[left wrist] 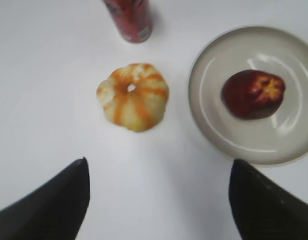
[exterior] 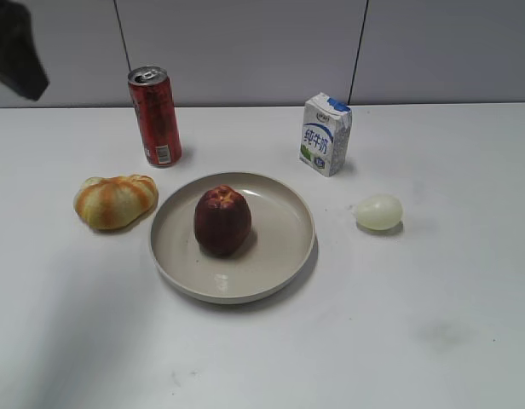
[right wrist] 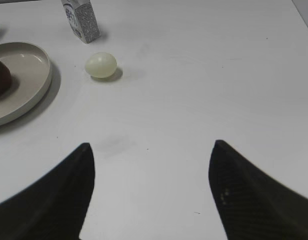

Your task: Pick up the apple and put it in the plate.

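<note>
The apple (exterior: pixel 222 221) is sitting inside the plate (exterior: pixel 284 256), a touch left of the dish's centre in the exterior view, dimpled top showing paler streaks from the left wrist camera. The plate is resting flat on the white table (exterior: pixel 433 324), and everything else is gathering around it. Just off the plate's left rim, the striped bread bun (exterior: pixel 115 201) is lying near but apart from it. Behind the plate to the left, the red drink can (exterior: pixel 155 116) is standing upright. Behind the plate to the right, the small milk carton (exterior: pixel 325 134) is standing too, and off the plate's right side the pale egg-shaped object (exterior: pixel 378 212) is lying on the tabletop.

Now the arms. The left gripper (left wrist: pixel 159 200) is hovering above the table on the bun's side of the plate, fingers spread wide with nothing between them. The right gripper (right wrist: pixel 151 192) is hanging over bare table on the egg's side of the plate, its fingers likewise wide apart and holding nothing. Neither one is touching the apple or the plate. In the exterior view, only a dark piece of arm is showing, far up and left of the plate.
</note>
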`<state>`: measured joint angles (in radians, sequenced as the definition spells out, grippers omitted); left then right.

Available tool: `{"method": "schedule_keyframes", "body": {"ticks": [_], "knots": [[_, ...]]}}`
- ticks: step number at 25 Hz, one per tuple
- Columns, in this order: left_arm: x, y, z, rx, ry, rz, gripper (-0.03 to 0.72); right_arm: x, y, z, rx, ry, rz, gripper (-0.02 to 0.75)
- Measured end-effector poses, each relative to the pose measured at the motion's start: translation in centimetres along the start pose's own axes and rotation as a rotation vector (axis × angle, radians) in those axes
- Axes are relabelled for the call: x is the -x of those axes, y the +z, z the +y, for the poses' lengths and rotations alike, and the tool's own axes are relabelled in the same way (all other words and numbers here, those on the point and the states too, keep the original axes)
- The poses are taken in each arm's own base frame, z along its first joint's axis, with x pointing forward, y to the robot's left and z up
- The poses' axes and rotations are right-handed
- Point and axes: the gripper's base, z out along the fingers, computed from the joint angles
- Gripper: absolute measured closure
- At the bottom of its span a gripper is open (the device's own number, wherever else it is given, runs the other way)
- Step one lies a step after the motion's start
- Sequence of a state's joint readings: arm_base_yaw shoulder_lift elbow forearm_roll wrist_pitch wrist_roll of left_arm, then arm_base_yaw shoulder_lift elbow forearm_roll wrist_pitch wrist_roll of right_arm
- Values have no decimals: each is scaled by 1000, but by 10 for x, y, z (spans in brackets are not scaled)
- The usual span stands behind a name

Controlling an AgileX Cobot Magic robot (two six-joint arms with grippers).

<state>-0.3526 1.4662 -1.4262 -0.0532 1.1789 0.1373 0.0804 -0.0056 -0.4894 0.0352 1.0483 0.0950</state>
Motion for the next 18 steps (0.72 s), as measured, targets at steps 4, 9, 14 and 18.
{"method": "schedule_keyframes", "body": {"ticks": [4, 9, 14, 18], "knots": [[-55, -3, 16, 35, -87, 30, 38, 0, 0, 0, 0, 0, 0, 167], [-130, -4, 13, 58, -156, 7, 50, 0, 0, 0, 0, 0, 0, 167], [-197, -12, -8, 52, -167, -74, 57, 0, 0, 0, 0, 0, 0, 167], [-239, -34, -22, 74, -151, -227, 76, 0, 0, 0, 0, 0, 0, 167]]}}
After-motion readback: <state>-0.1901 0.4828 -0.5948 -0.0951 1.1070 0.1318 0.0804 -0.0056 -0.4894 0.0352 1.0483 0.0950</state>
